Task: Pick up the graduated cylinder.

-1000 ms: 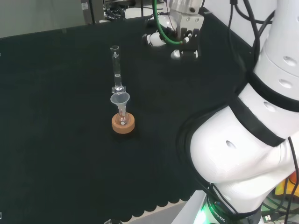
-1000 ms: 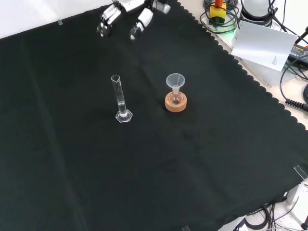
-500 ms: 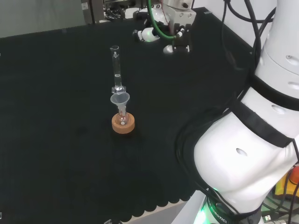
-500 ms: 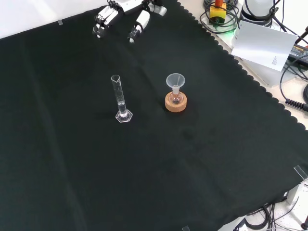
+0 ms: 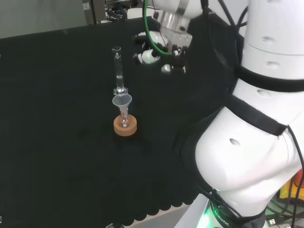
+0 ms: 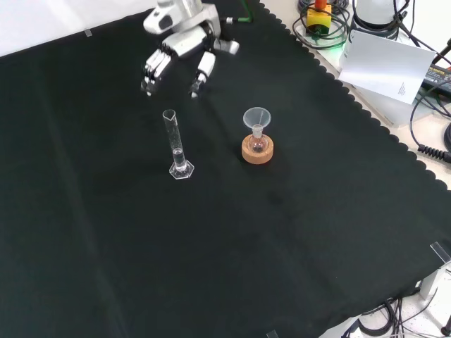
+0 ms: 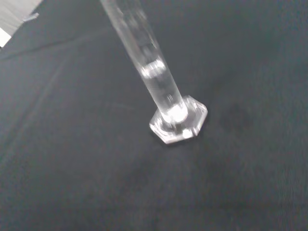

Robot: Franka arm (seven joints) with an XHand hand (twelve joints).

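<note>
A clear glass graduated cylinder [image 6: 176,144] stands upright on its hexagonal foot in the middle of the black cloth, with a little liquid low in its tube. In the head view the cylinder [image 5: 118,70] is left of the hand [image 5: 159,54]. The hand [image 6: 182,51] hangs above the cloth beyond the cylinder in the front view, apart from it, fingers relaxed and spread downward, holding nothing. The wrist view looks down on the cylinder [image 7: 159,82] and its foot.
A small round flask with a clear funnel in its neck [image 6: 257,134] sits on a cork ring [image 6: 257,151] beside the cylinder. In the head view the arm's white links [image 5: 256,142] stand at the right. Cables and paper [image 6: 391,63] lie off the cloth's far right edge.
The hand has come down from the cloth's far edge toward the cylinder, lower and closer to it. The cylinder and flask have not moved.
</note>
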